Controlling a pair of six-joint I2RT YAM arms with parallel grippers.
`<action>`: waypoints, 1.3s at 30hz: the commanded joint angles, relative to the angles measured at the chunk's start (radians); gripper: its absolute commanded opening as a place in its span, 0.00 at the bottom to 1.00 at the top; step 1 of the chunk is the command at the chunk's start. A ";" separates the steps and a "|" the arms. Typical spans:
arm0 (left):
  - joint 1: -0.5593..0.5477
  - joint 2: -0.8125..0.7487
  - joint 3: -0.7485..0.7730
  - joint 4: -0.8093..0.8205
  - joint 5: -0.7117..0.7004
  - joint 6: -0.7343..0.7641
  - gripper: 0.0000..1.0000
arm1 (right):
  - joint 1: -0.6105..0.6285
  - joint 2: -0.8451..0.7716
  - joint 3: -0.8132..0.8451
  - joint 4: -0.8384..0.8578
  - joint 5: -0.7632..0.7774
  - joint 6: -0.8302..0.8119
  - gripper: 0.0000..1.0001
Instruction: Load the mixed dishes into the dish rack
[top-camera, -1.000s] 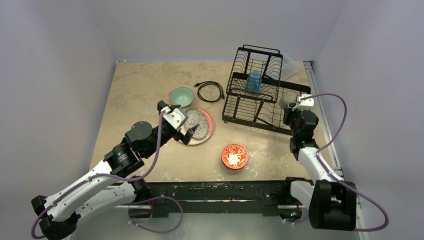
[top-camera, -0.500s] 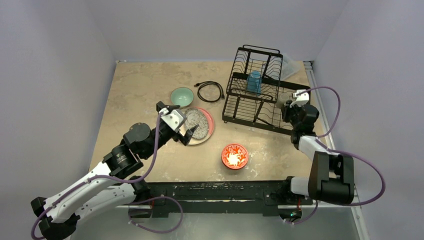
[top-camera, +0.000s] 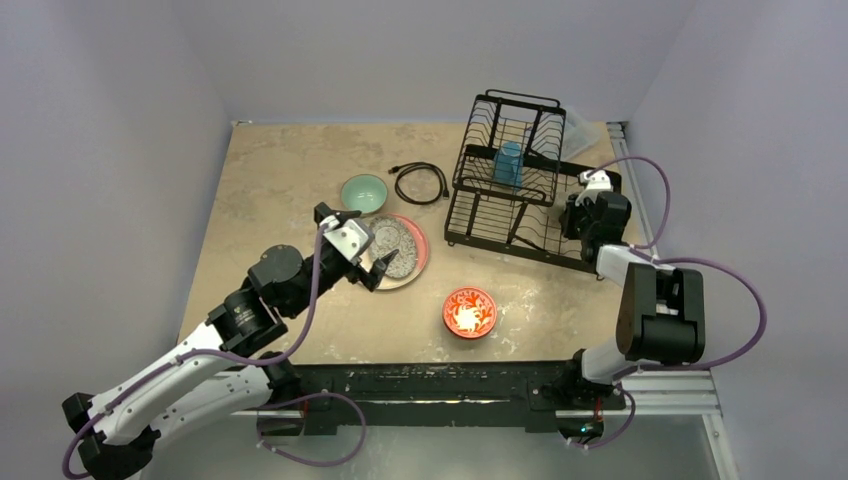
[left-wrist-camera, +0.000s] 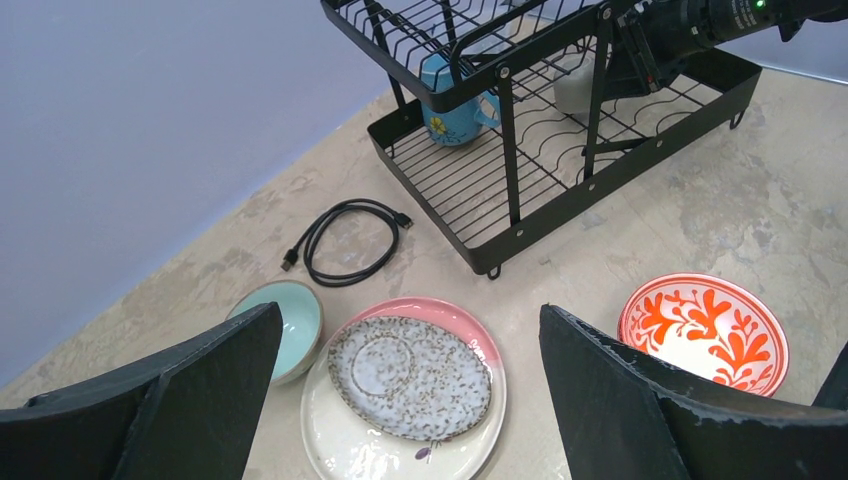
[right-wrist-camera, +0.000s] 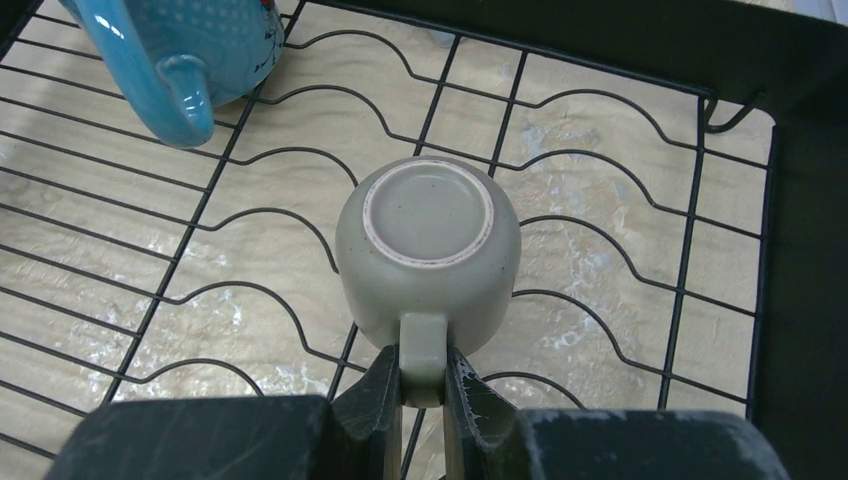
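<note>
**Mug held by its handle over the rack's lower tier; left hand wide open above the stacked dish**

Right wrist view: the right hand (right-wrist-camera: 421, 382) is nearly closed, its two fingers pinching the handle of the mug (right-wrist-camera: 428, 250). The mug is upside down with its base facing the camera, and the handle points straight back at the hand. Under it are the wavy wires of the rack (right-wrist-camera: 800, 200), with the blue cup (right-wrist-camera: 170, 50) off towards the upper left. I cannot tell whether the mug's rim touches the wires. As I judge it, the coming move depends on that vertical gap: lower the mug, then let go.

Left wrist view: the left hand (left-wrist-camera: 408, 340) has its fingers spread as wide as they go and holds nothing. The oval dish (left-wrist-camera: 410, 375) lies below and between them, resting on the plate (left-wrist-camera: 345, 452). Its long axis runs roughly from one finger to the other. The teal bowl (left-wrist-camera: 285, 320) sits just beside the plate, and the red patterned bowl (left-wrist-camera: 703, 330) is off to the other side. A coiled cable (left-wrist-camera: 345, 240) lies between the dishes and the rack.

Top view: the rack stands at the far right corner of the worktop (top-camera: 270, 180), with the right hand at its right end. The plate stack is mid-worktop under the left hand, which is clearly the nearer arm to it. The red bowl sits towards the near edge, between the two arms.
</note>
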 joint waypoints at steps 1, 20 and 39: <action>0.007 0.004 -0.007 0.045 0.012 -0.018 1.00 | -0.002 0.010 0.043 0.015 0.032 0.001 0.12; 0.008 0.027 -0.006 0.040 0.021 -0.017 1.00 | 0.000 -0.163 0.072 -0.132 0.088 0.153 0.63; 0.008 0.032 0.000 0.032 0.040 -0.023 1.00 | -0.243 0.094 0.189 -0.165 -0.323 0.607 0.73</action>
